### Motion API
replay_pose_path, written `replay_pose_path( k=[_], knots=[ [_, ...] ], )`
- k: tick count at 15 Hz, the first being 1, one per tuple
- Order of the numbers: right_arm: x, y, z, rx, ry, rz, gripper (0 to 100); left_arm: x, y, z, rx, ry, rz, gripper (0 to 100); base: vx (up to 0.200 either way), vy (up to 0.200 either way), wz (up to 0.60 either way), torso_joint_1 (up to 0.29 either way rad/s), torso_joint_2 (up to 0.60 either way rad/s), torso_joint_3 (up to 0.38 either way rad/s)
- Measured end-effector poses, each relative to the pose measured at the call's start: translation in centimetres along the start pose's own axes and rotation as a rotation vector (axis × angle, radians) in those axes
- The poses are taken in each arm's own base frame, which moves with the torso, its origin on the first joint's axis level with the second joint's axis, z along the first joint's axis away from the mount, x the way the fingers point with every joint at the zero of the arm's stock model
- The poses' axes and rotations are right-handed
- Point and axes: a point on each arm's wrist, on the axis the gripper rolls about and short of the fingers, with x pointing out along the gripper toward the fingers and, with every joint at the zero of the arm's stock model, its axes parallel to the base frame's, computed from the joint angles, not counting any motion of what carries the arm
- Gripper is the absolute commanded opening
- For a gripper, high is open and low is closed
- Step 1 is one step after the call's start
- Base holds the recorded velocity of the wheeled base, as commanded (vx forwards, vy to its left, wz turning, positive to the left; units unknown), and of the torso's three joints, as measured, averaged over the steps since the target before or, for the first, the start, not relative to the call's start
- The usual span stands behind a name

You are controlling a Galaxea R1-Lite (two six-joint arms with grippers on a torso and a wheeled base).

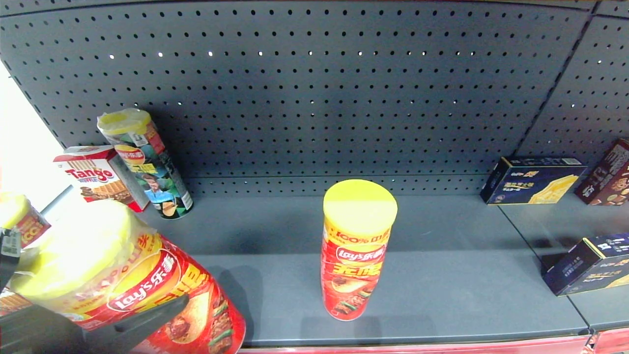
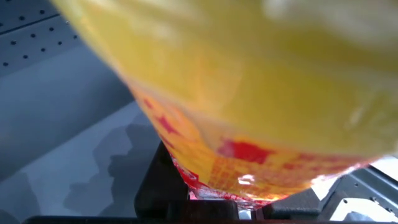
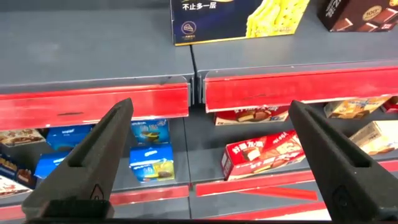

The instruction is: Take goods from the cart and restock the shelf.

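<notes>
My left gripper (image 1: 142, 317) is shut on a big red chip can (image 1: 132, 280) with a yellow lid and a plastic wrap, held tilted at the shelf's front left. In the left wrist view that can (image 2: 249, 93) sits between the dark fingers (image 2: 158, 190), above the grey shelf board. A second red chip can (image 1: 356, 250) stands upright mid-shelf near the front edge. My right gripper (image 3: 211, 106) is open with nothing between its fingers; it faces the red price rail (image 3: 292, 87) below the shelf board.
At the back left stand a greenish chip can (image 1: 147, 162) and a wafer box (image 1: 100, 177). Dark blue boxes (image 1: 533, 179) (image 1: 587, 263) lie on the right. The pegboard wall (image 1: 314, 88) closes the back. Boxes (image 3: 264, 152) fill the lower shelves. Another yellow-lidded can (image 1: 19, 221) shows at the far left.
</notes>
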Motion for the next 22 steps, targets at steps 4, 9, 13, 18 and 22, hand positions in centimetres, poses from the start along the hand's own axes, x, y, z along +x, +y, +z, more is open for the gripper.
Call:
replay_pose_path(
  k=[4, 9, 13, 18, 22],
  knots=[
    [0.0, 0.0, 0.0, 0.0, 0.0, 0.0, 100, 0.0, -0.1, 1.7, 0.024, -0.05, -0.007, 0, 0.0, 0.0, 0.0, 0.0, 0.0, 0.0],
    [0.0, 0.0, 0.0, 0.0, -0.001, 0.0, 100, 1.9, 0.4, 3.8, 0.114, -0.054, -0.002, 0, 0.0, 0.0, 0.0, 0.0, 0.0, 0.0],
    [0.0, 0.0, 0.0, 0.0, 0.0, -0.001, 100, 5.2, 1.2, 5.7, 0.119, -0.021, -0.012, 0, 0.0, 0.0, 0.0, 0.0, 0.0, 0.0],
    [0.0, 0.0, 0.0, 0.0, 0.001, 0.0, 100, 11.2, 2.7, 8.2, 0.139, 0.029, -0.098, 0, 0.0, 0.0, 0.0, 0.0, 0.0, 0.0],
    [0.0, 0.0, 0.0, 0.0, 0.001, 0.0, 100, 16.0, 4.5, 7.9, 0.256, 0.075, -0.11, 0, 0.0, 0.0, 0.0, 0.0, 0.0, 0.0]
  ],
)
